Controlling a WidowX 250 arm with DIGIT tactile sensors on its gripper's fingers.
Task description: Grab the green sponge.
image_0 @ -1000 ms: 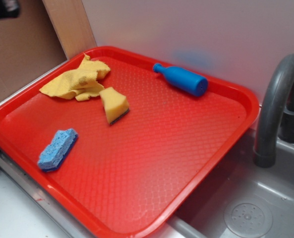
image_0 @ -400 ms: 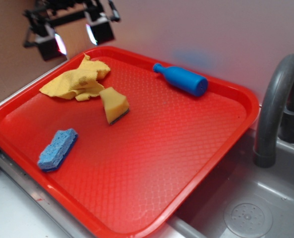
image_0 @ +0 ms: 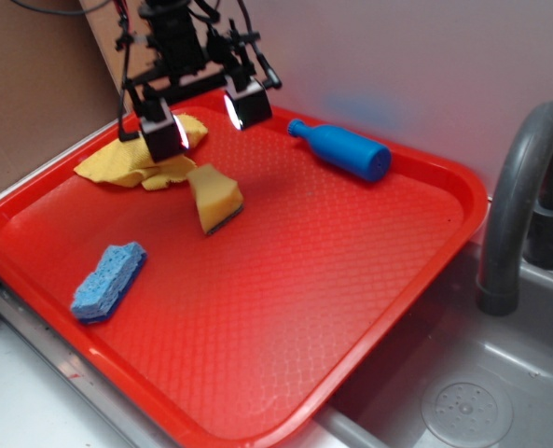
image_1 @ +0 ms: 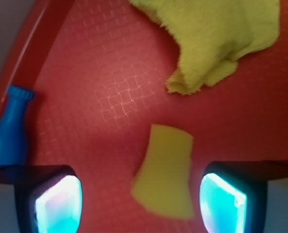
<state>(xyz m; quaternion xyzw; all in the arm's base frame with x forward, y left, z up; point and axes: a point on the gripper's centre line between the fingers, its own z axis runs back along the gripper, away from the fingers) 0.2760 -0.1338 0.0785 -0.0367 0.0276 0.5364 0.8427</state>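
The green sponge is a small yellow foam wedge with a thin dark layer along its lower edge, lying on the red tray left of centre. Seen from the wrist, the sponge lies below and between the two lit pads, nearer the right one. My gripper hangs above the tray's back left part, over the sponge and the cloth, well clear of both. It is open, its fingers wide apart, with nothing between them.
A crumpled yellow cloth lies at the tray's back left, close to the sponge's far end. A blue bottle lies on its side at the back. A blue sponge sits near the front left rim. A grey faucet and sink stand right.
My gripper has come in from the upper left corner, moving right and down, and now hangs over the cloth and the sponge. Nothing on the tray has moved.
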